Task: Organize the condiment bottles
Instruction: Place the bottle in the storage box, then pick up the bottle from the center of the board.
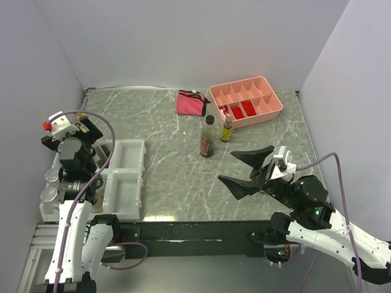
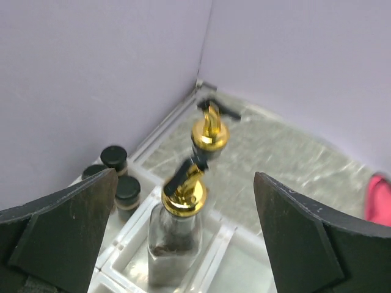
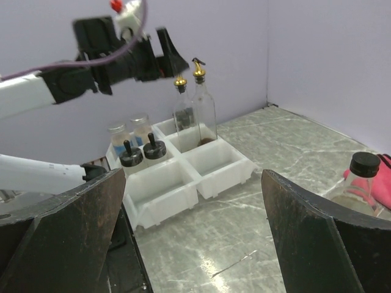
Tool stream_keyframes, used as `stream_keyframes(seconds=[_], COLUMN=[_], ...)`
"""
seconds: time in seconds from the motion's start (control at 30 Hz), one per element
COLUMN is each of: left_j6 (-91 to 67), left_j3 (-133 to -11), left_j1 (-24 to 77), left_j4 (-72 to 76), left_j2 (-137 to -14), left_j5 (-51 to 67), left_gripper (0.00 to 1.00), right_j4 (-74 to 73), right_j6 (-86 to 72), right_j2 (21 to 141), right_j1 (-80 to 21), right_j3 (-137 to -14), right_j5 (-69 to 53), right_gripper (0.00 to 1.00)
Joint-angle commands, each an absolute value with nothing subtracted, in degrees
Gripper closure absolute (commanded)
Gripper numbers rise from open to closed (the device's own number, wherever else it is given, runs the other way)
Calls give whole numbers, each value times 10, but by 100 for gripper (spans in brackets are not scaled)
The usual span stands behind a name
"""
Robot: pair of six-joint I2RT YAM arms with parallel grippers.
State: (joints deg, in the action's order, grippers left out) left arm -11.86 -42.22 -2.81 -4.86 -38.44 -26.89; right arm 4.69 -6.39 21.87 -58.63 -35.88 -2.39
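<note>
Gold-topped bottles [image 2: 174, 244], two of them, tall and clear with a little dark liquid at the bottom, stand upright in the white bins [image 1: 125, 195] at the 8 o'clock edge of the grey marbled table [image 1: 171, 183]. The left claw [image 2: 184, 177] hangs right over them, its fingers spread wide with nothing gripped. In the left wrist view the nearer bottle sits dead centre under the gap, and the other stands just beyond it at 12 o'clock. Black-lidded jars [image 2: 127, 188] cluster at 9 o'clock of that nearer bottle, and silver-lidded jars [image 1: 48, 195] sit in the bins' outer row.

The right claw [image 1: 226, 166] hovers at the table's 5 o'clock, also wide open and empty. A black-capped bottle [image 1: 208, 140] of dark liquid stands on the bare table at its 11 o'clock, well apart from the fingertips. A small yellow bottle [image 1: 226, 129] is just beside that bottle at 2 o'clock. Behind these, a pink pouch [image 1: 191, 102] and a pink tray [image 1: 275, 110] lie along the 12 to 1 o'clock edge
</note>
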Motion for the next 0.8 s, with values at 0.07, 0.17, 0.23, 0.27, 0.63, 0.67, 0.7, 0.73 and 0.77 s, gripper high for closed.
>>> stream_keyframes(seconds=[0.07, 0.17, 0.23, 0.27, 0.63, 0.67, 0.7, 0.73, 0.77], left_j6=[-209, -238, -248, -249, -217, -211, -204, -203, -200], left_j3=[-521, -616, -679, -698, -811, -816, -822, -823, -824], left_j1=[-31, -30, -31, -30, 157, 182, 220, 238, 255], left_j4=[-111, -185, -221, -228, -214, -202, -195, -186, -168], left_j2=[-389, -430, -453, -476, -638, -649, -661, -683, -693], left_j5=[-301, -266, -219, -201, -132, -141, -143, -142, -131], left_gripper=[1, 1, 1, 0, 0, 1, 1, 1, 0], right_j4=[55, 40, 19, 12, -135, -140, -144, -154, -157], right_j6=[-74, -85, -92, -101, -165, -163, -163, -168, -170], right_j2=[249, 260, 266, 272, 297, 291, 287, 283, 272], right_j1=[-589, -588, -588, -588, -588, -588, -588, -588, -588], right_j3=[-373, -386, -393, -398, -441, -442, -442, -441, -441], right_j5=[-25, -3, 20, 49, 229, 226, 222, 222, 224], right_gripper=[0, 0, 0, 0, 0, 0, 0, 0, 0])
